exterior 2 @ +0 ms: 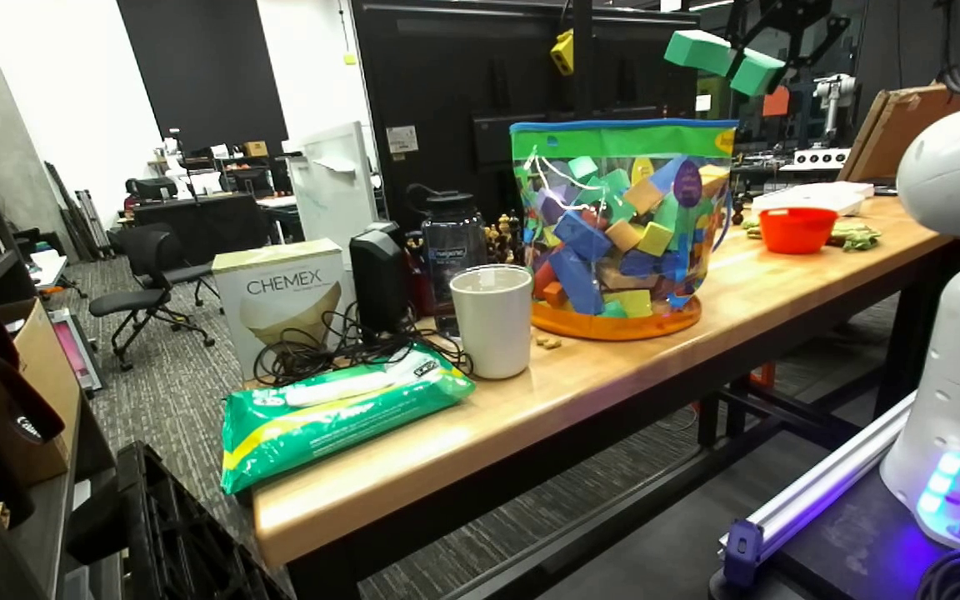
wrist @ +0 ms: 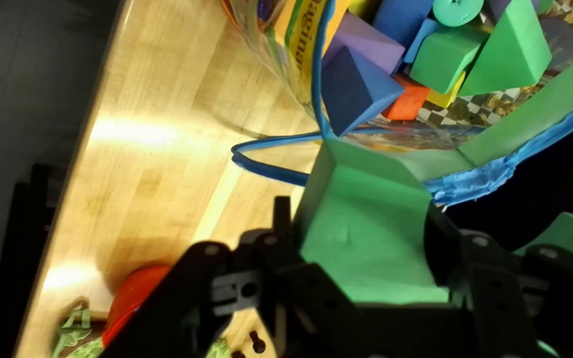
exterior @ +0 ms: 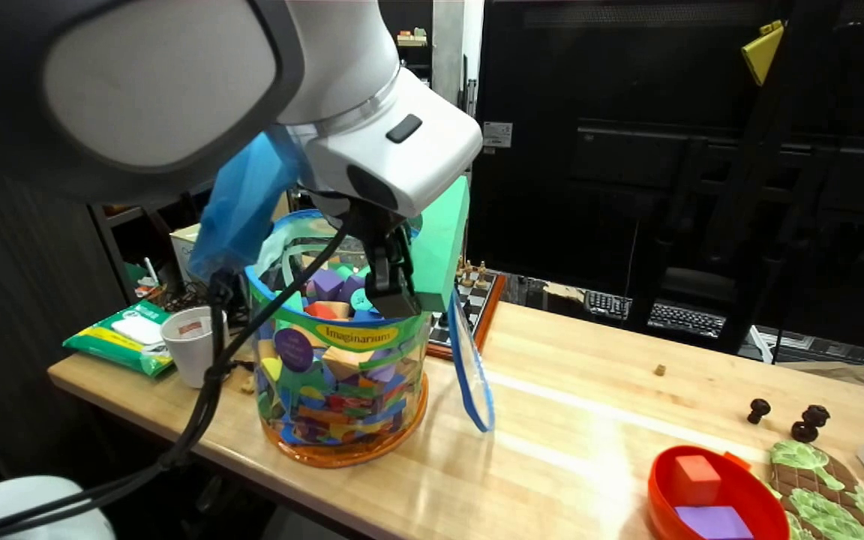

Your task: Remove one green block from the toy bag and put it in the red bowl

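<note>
In the wrist view we see the Robotiq gripper point(wrist: 363, 233) clamped on a chunky green block point(wrist: 373, 243). Its jaws stand apart by the breadth of the part they grip, with the dark fingers point(wrist: 440, 241) against opposite sides of it. We also see green beyond the finger on the right of that view, though from there alone we cannot tell whether it belongs to the same block. In an exterior view, where the block hangs tilted, a finger crosses it with green showing to either side.

The block is out of the toy bag point(exterior 2: 622, 142), higher than the bag's blue rim and apart from it in that exterior view. In the wrist view, one end of the block overlaps the rim. Coloured blocks point(wrist: 361, 92) lie heaped inside the bag, green ones among them, and a blue-edged strap point(wrist: 271, 172) loops outward near the held block.

We find the red bowl point(exterior 2: 797, 233) upright on the wooden table point(exterior: 552, 450), well apart from the bag and beside a quilted leaf-patterned cloth point(exterior: 826, 491). An orange-red block point(exterior: 696, 480) and a purple block point(exterior: 713, 523) lie in it. A chessboard point(exterior: 490, 313) sits behind the bag, and a pale mug point(exterior 2: 492, 321) stands near the bag, beside a green plastic packet point(exterior 2: 347, 417).
</note>
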`<state>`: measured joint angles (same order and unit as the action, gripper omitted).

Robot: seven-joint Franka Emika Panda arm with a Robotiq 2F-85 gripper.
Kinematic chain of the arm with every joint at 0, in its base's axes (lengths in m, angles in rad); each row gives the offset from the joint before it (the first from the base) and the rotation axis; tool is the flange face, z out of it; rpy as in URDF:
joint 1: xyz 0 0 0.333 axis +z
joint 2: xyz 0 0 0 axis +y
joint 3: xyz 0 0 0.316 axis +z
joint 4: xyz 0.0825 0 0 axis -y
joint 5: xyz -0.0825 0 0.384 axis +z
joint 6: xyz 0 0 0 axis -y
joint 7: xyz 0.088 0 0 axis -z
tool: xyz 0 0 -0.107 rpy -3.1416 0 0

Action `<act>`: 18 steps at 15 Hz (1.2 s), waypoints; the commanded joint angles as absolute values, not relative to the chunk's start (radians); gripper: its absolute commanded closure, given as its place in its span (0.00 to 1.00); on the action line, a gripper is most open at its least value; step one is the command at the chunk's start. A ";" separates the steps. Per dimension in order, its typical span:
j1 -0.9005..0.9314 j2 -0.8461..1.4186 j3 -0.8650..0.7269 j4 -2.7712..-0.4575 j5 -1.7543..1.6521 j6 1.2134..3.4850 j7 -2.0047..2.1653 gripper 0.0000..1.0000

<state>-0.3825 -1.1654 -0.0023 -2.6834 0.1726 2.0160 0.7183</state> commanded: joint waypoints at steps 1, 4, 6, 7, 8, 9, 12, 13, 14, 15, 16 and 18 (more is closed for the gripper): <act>-0.452 -1.129 0.041 -2.726 0.150 2.070 0.814 0.65; -0.489 -1.067 0.037 -2.769 0.137 2.129 0.876 0.65; -0.517 -1.036 0.038 -2.789 0.121 2.163 0.920 0.65; -0.530 -1.012 0.041 -2.778 0.108 2.168 0.944 0.65; -0.540 -1.004 0.042 -2.782 0.096 2.175 0.967 0.65; -0.547 -0.996 0.044 -2.782 0.083 2.178 0.992 0.65; -0.564 -0.956 0.052 -2.782 0.045 2.181 1.070 0.65; -0.562 -0.932 0.043 -2.782 0.035 2.186 1.082 0.65; -0.564 -0.914 0.037 -2.782 0.027 2.187 1.097 0.65; -0.567 -0.889 0.027 -2.782 0.018 2.192 1.106 0.65; -0.573 -0.865 0.016 -2.782 0.008 2.197 1.115 0.65; -0.586 -0.811 -0.019 -2.781 -0.006 2.206 1.112 0.65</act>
